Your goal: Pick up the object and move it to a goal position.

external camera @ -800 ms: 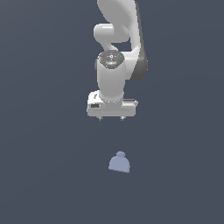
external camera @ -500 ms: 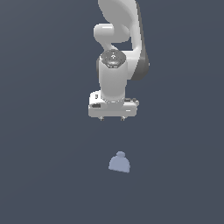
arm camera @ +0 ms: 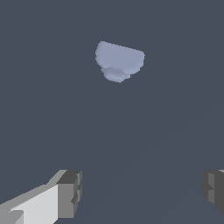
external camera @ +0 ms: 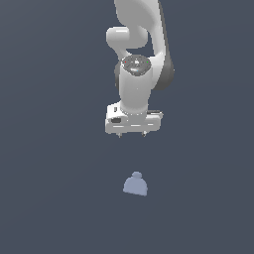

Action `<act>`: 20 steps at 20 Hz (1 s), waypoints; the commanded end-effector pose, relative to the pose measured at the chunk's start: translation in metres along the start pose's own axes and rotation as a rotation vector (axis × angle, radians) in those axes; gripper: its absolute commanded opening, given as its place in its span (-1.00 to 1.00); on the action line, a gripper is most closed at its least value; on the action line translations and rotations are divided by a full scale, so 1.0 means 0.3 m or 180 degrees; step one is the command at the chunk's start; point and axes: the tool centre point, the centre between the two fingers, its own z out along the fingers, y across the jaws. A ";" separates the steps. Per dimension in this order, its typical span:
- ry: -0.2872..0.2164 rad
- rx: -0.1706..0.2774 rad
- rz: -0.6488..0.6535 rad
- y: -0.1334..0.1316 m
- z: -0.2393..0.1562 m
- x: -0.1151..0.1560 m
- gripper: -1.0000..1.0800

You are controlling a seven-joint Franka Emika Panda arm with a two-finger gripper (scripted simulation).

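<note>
Hand (external camera: pixel 132 135) hangs in the air with its fingers (arm camera: pixel 70 192) spread wide and nothing between them. Below it and apart from it, the object (external camera: pixel 135 184), a small pale blue-grey dome with a round knob on top, sits on the dark table (external camera: pixel 54 198).

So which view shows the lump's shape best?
The exterior view: the lump appears whole in side profile, dome with knob on top, flat base on the floor, clear of the open gripper above. The wrist view shows it larger but foreshortened, knob toward the camera.
</note>
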 end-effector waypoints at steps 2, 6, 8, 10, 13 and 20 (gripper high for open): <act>0.0000 -0.0002 -0.0022 0.000 0.001 0.003 0.92; -0.0002 -0.0006 -0.0121 -0.002 0.007 0.017 0.92; -0.0004 -0.0010 -0.0195 -0.004 0.012 0.027 0.92; -0.0006 -0.0013 -0.0287 -0.006 0.018 0.039 0.92; -0.0011 -0.0020 -0.0457 -0.009 0.029 0.062 0.92; -0.0023 -0.0033 -0.1006 -0.022 0.069 0.134 0.92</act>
